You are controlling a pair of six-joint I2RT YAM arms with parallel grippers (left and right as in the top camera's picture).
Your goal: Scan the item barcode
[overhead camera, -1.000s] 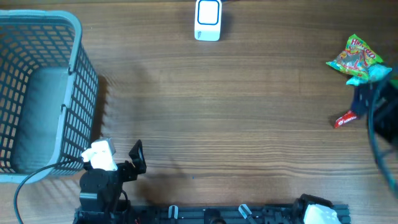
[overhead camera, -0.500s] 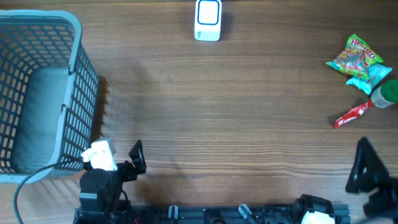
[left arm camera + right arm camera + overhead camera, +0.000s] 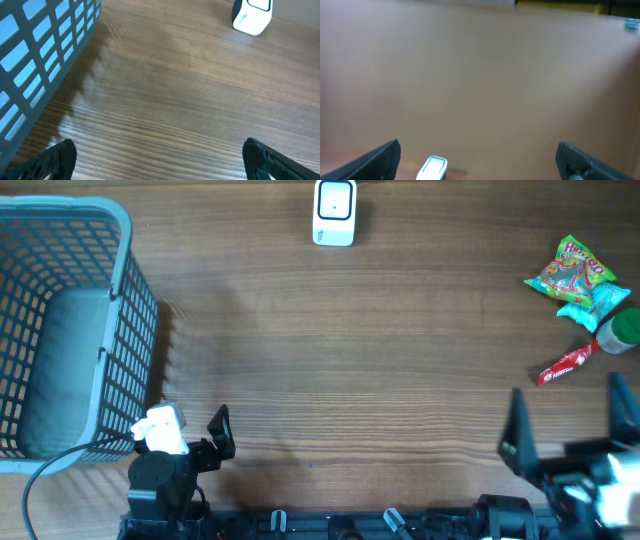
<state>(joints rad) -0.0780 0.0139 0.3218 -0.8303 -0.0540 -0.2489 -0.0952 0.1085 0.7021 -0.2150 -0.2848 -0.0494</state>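
The white barcode scanner [image 3: 334,212] stands at the table's far edge, also seen in the left wrist view as scanner [image 3: 252,15] and low in the right wrist view as scanner [image 3: 432,169]. Several items lie at the far right: a green candy bag [image 3: 570,273], a light blue packet [image 3: 602,302], a green-capped bottle [image 3: 626,330] and a red stick pack [image 3: 566,364]. My right gripper [image 3: 570,428] hovers open and empty just in front of them. My left gripper [image 3: 200,438] rests open at the front left with nothing between its fingers [image 3: 57,159].
A large grey-blue wire basket [image 3: 65,330] fills the left side, and its wall [image 3: 45,55] shows close beside my left gripper. The arm bases and a black cable [image 3: 60,465] run along the front edge.
My right arm has swung away from over the items at the right edge, down toward the front, and now shows both fingers spread. It carries nothing. The left arm has not moved.
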